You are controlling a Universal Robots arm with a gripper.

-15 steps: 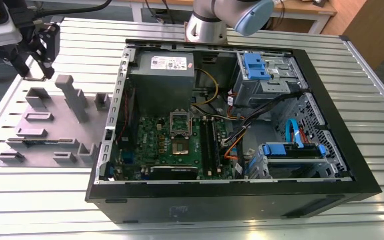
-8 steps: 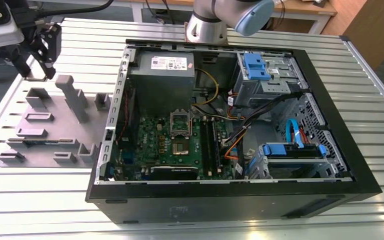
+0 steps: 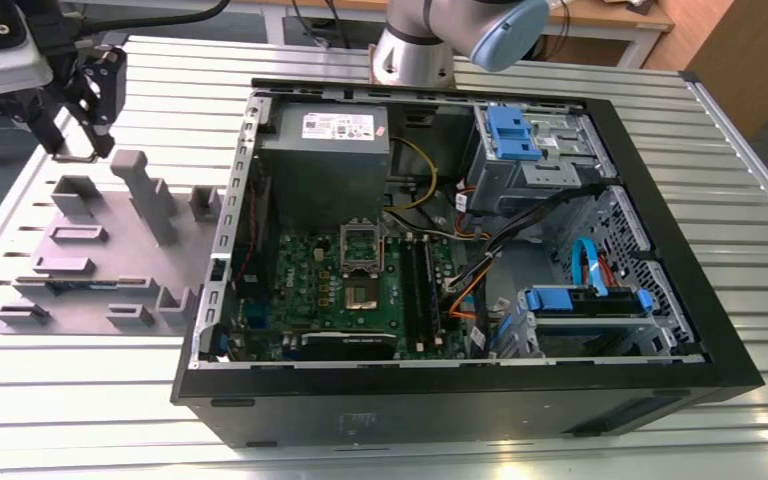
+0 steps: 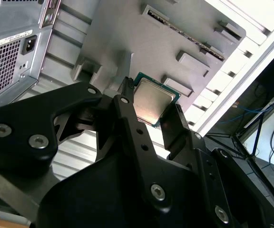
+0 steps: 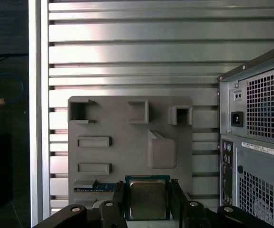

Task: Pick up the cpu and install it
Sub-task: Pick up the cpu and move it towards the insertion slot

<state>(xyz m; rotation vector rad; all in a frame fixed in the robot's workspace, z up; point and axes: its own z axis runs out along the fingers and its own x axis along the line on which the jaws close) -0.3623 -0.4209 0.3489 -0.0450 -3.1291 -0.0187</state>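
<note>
Fingers (image 5: 120, 203) of your gripper (image 3: 79, 150) are closed on the cpu (image 5: 147, 198), one black pad against each of two opposite edges, metal top facing the lens in both wrist views. In the exterior view the arm (image 3: 444, 35) enters from the top edge w/ most of its links cut off. Its wrist sits in the upper corner on the exterior view's left. The gripper points straight down over the far end of the lilac-grey holder plate (image 3: 117, 262), beside the open pc case (image 3: 424, 400) on the slatted table (image 3: 744, 200). From there you can't make out the cpu between the tips. In the first wrist view the gripper body hides the cpu's near edge; in the second wrist view one finger covers a corner. The cpu doesn't rest on the plate but hangs well above it. The socket (image 3: 361, 292) on the motherboard lies well apart, inside the case, near the grey psu (image 3: 320, 160).
</note>
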